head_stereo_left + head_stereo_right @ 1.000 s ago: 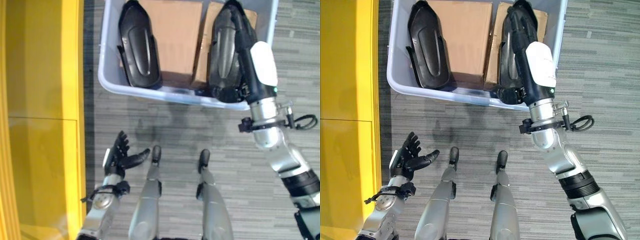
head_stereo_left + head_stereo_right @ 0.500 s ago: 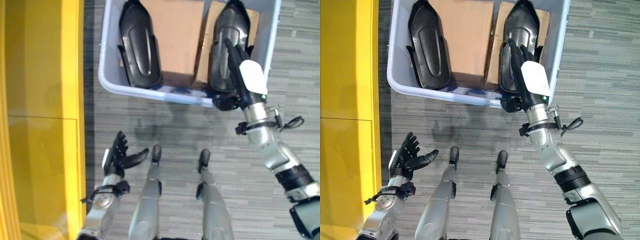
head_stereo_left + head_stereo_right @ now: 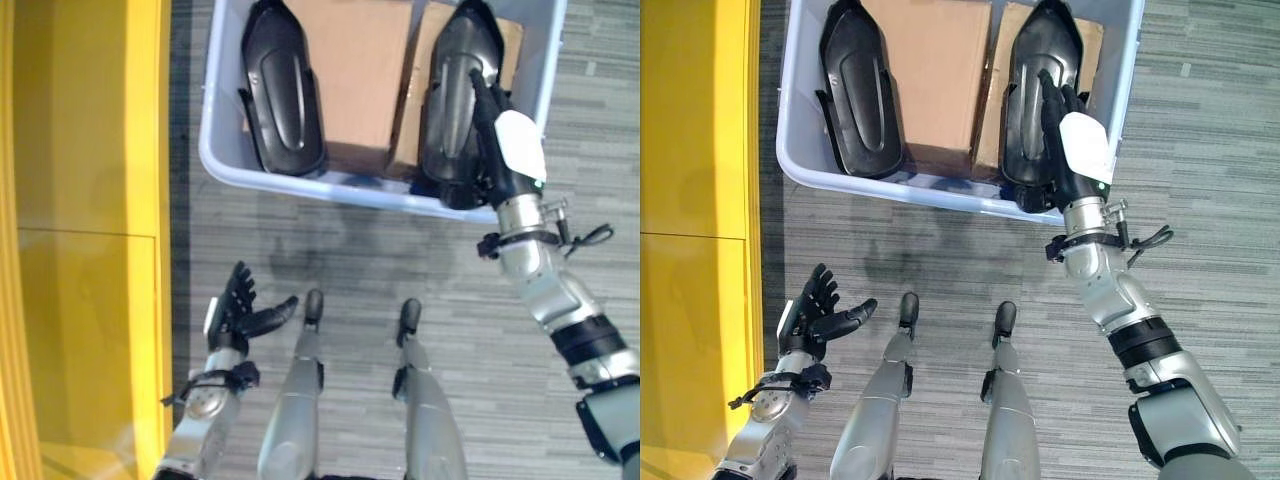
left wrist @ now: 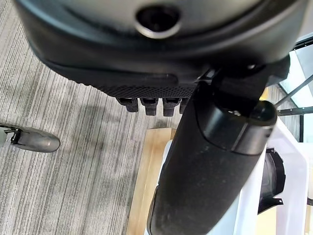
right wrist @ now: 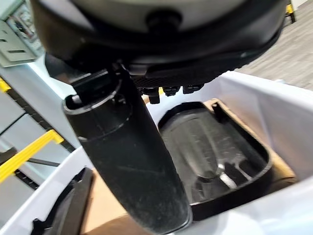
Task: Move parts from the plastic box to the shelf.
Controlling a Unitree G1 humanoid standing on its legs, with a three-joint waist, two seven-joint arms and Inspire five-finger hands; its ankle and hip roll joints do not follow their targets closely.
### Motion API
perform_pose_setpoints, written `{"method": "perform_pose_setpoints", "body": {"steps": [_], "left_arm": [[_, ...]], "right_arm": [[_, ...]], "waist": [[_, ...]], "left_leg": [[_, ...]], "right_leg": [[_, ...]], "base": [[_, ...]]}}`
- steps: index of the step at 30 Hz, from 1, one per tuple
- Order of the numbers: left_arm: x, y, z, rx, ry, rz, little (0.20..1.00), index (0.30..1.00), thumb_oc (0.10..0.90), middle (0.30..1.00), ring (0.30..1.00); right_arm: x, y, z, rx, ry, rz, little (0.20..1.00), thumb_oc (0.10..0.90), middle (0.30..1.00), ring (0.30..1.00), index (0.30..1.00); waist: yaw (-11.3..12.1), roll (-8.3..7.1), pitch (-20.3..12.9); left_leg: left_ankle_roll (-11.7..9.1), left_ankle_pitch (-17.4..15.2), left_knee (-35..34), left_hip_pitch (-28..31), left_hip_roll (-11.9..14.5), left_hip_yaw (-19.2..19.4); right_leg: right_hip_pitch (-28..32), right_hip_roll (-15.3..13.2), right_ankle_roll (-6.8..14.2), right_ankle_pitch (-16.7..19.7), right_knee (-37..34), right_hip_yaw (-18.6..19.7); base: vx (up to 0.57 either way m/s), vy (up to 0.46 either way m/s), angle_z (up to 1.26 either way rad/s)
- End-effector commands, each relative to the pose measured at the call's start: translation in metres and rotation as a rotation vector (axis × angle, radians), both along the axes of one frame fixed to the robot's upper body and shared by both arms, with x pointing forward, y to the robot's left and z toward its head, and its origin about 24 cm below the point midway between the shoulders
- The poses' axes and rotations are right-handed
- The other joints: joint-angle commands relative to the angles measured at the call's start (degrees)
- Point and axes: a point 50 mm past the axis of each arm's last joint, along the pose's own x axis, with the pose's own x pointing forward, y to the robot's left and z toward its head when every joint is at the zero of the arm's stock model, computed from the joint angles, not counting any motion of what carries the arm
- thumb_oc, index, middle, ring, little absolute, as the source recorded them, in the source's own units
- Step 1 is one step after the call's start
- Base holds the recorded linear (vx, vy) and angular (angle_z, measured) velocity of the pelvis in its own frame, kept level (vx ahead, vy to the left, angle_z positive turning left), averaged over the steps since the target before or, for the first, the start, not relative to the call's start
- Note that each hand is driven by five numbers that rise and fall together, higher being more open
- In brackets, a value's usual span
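Left hand: the left hand point(image 3: 236, 308) is held low over the grey floor point(image 3: 330, 250), near the yellow shelf point(image 3: 85, 200), with fingers spread straight and nothing in it.
Right hand: the right hand point(image 3: 1070, 140) is stretched over the near rim of the plastic box point(image 3: 1120, 90), its fingers straight and loose above the right-hand part point(image 3: 1028, 90); nothing is gripped.
Parts: two black moulded parts are seen lying in the box on cardboard sheets point(image 3: 350, 60), the left-hand part point(image 3: 280, 85) by the box's left wall, the other by its right wall. Both remain to be moved.
Risk, grip: the part's hollow, smooth shell is judged likely to slip if the fingers are closed in the hollow instead of under an edge.
Risk, box: the near rim could be caught by the wrist, and the box dragged across the floor.
Risk, lift: a long part held at one end may tip and knock the right wall.
Change: compared with half a second ago, the right hand has been pushed further into the box; a second ago it was held higher. The left hand and both parts are unmoved.
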Motion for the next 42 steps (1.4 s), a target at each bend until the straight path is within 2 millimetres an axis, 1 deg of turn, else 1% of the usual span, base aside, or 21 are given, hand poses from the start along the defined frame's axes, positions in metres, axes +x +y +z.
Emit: {"method": "perform_pose_setpoints", "body": {"steps": [1,7,15,21,26,30,37,42], "left_arm": [[-0.004,-0.001,0.014,0.021,-0.104,0.005,1.000,1.000,0.900,1.000,1.000],[-0.003,-0.001,0.014,0.018,-0.105,0.003,1.000,1.000,0.900,1.000,1.000],[-0.002,-0.002,0.014,0.011,-0.106,0.001,1.000,1.000,0.900,1.000,1.000],[-0.001,-0.001,0.015,0.012,-0.115,0.001,1.000,1.000,0.900,1.000,1.000],[0.000,-0.001,0.016,0.011,-0.121,0.003,1.000,1.000,0.900,1.000,1.000],[0.000,-0.001,0.016,0.011,-0.122,-0.002,1.000,1.000,0.900,1.000,1.000],[0.001,0.000,0.018,0.011,-0.131,-0.002,1.000,1.000,0.900,1.000,1.000],[0.002,0.000,0.020,0.011,-0.139,0.001,1.000,1.000,0.900,1.000,1.000]], "right_arm": [[-0.005,0.000,0.063,0.013,-0.262,0.015,1.000,0.900,1.000,1.000,1.000],[0.000,-0.004,0.062,0.023,-0.240,-0.006,1.000,0.900,1.000,1.000,1.000],[0.011,-0.008,0.050,0.017,-0.152,-0.036,1.000,0.900,1.000,1.000,1.000],[0.019,-0.015,0.044,-0.042,-0.080,-0.079,1.000,0.900,1.000,1.000,1.000],[0.027,-0.022,0.047,-0.106,-0.036,-0.123,1.000,0.900,1.000,1.000,1.000],[0.030,-0.024,0.048,-0.141,-0.013,-0.137,1.000,0.900,1.000,1.000,1.000],[0.035,-0.027,0.054,-0.256,0.021,-0.173,1.000,0.900,1.000,1.000,1.000],[0.034,-0.027,0.070,-0.264,-0.030,-0.186,1.000,0.900,1.000,1.000,1.000]], "waist": [[0.21,0.73,-2.61],[0.30,0.99,-2.49],[0.57,1.30,-2.09],[0.79,1.55,-1.72],[1.02,1.54,-1.25],[1.15,1.62,-1.07],[1.57,1.71,-1.07],[1.70,1.66,-1.07]], "left_leg": [[0.87,-5.08,1.12,3.58,0.00,-2.12],[0.90,-5.12,1.20,3.30,0.00,-2.04],[0.96,-5.07,1.30,2.91,-0.13,-2.19],[1.02,-5.12,1.54,2.49,-0.24,-2.24],[1.03,-5.20,1.95,1.96,-0.34,-2.41],[1.01,-5.16,1.91,1.82,-0.37,-2.40],[0.94,-5.02,1.82,1.26,-0.40,-2.49],[0.89,-4.97,1.75,1.04,-0.47,-2.46]], "right_leg": [[-3.30,-1.86,1.57,-8.53,10.91,-0.97],[-3.68,-1.89,1.62,-8.64,11.15,-0.93],[-4.13,-1.95,1.51,-8.74,11.50,-0.86],[-4.74,-2.00,1.45,-8.81,11.88,-0.89],[-5.32,-2.03,1.41,-8.85,12.26,-0.77],[-5.50,-1.99,1.43,-8.87,12.37,-0.81],[-6.20,-2.01,1.40,-8.81,12.48,-0.82],[-6.46,-1.93,1.39,-8.74,12.45,-0.78]], "base": [[0.00,0.000,0.00],[0.00,0.000,0.00],[0.00,0.000,0.00],[0.00,0.000,0.00],[0.00,0.000,0.00],[0.00,0.000,0.00],[0.00,0.000,0.00],[0.00,0.000,0.00]]}}
